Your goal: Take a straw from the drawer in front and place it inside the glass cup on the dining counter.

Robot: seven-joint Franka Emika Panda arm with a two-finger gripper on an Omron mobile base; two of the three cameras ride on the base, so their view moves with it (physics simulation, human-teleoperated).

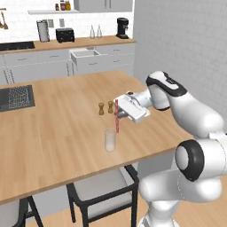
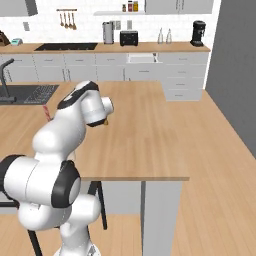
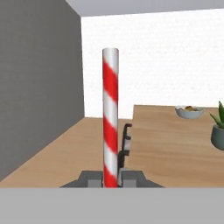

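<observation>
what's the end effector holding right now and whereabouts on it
The end effector is shut on the straw, pinching it near the middle, so it sticks out above and below the fingers.

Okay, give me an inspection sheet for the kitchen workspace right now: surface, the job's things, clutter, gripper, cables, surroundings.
Surface: dining counter, light wood, with a black inset grille at its left.
Job's things: straw, red-and-white striped, held upright just right of and above the glass cup, not yet in it. The cup stands upright near the counter's front edge.
Clutter: two wooden shakers behind the cup.
Gripper: gripper shut on the straw, above the counter.
Cables: nothing seen.
Surroundings: dark chairs under the counter; wall worktop with toaster, coffee machine and cooktop; a bowl and a potted plant in the hand view.
</observation>
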